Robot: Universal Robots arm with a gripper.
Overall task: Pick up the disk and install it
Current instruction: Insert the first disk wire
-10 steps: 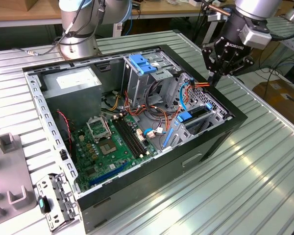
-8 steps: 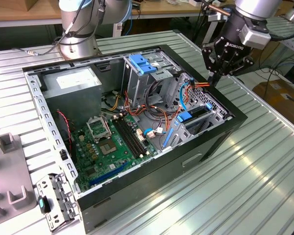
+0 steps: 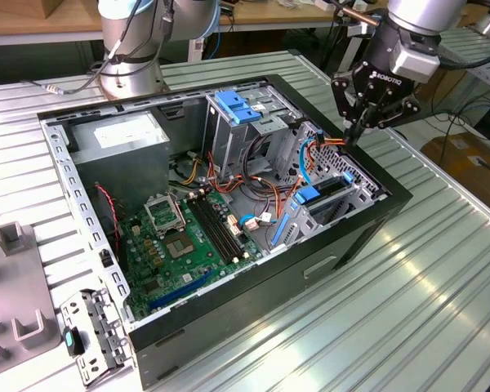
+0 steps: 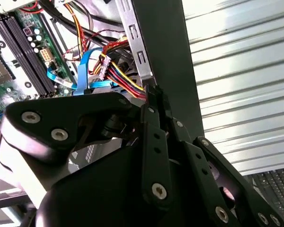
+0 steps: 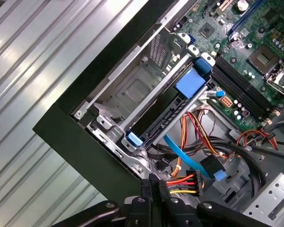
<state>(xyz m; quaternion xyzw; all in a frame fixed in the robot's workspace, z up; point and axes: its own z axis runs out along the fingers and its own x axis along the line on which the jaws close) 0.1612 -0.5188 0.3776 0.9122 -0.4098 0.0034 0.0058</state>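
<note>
The disk (image 3: 322, 196) sits seated in the silver drive cage (image 3: 355, 184) at the exterior view's right end of the open computer case (image 3: 253, 294), its blue carrier rails showing; in the first wrist view (image 5: 163, 116) it lies in the bay beside the motherboard (image 5: 248, 52). The gripper (image 3: 353, 135) hangs over the case's far right corner, its fingers (image 4: 154, 101) closed on a bundle of coloured wires (image 5: 184, 182). The case rests on the ribbed metal counter (image 3: 408, 310).
</note>
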